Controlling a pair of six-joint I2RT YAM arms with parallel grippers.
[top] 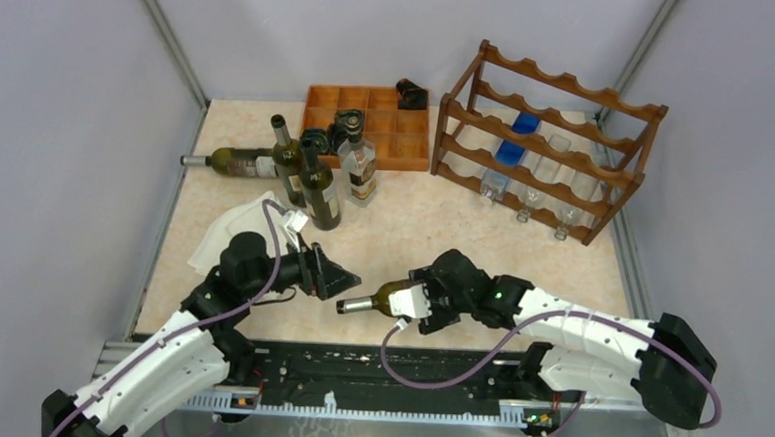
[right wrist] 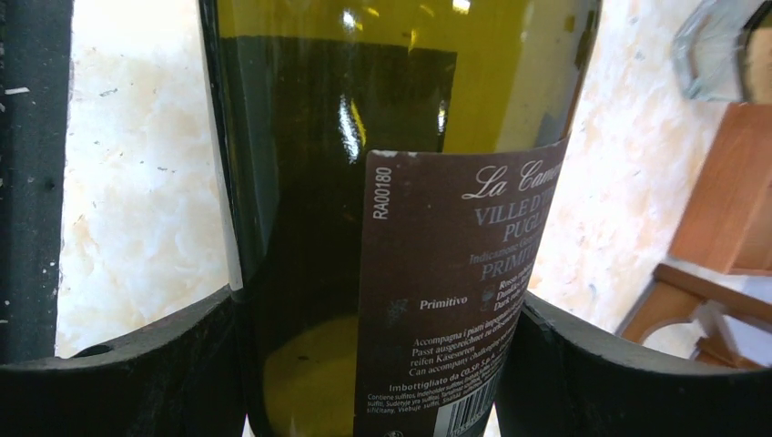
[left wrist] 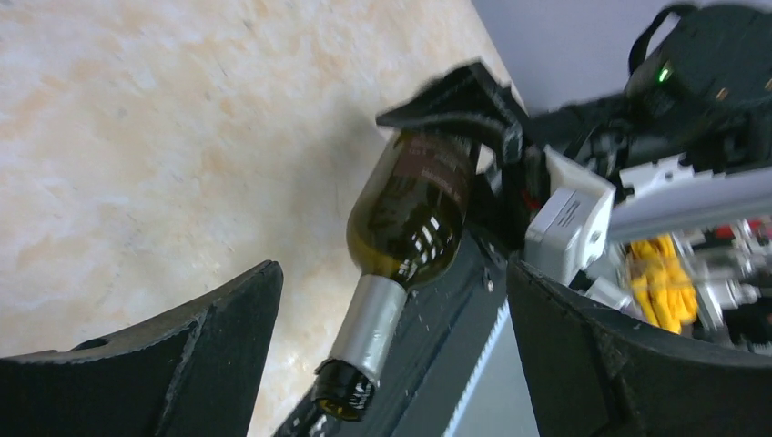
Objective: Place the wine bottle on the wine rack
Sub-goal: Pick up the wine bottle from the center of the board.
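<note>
marbled bench is seen beneath the wine bottle, which is held sideways near the near edge, its body clamped by the right tool. the left tool is spread wide and empty beside the neck. the wine rack is set well apart, far right.

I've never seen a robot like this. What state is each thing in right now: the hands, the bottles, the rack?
right hand: shut on the wine bottle, gripping its body.
wine bottle: held sideways, neck toward the left hand.
left hand: open, empty.
wine rack: upright, glass bottles lying in it.
green bottle: lying on its side.
three bottles: standing upright beside it.
</note>
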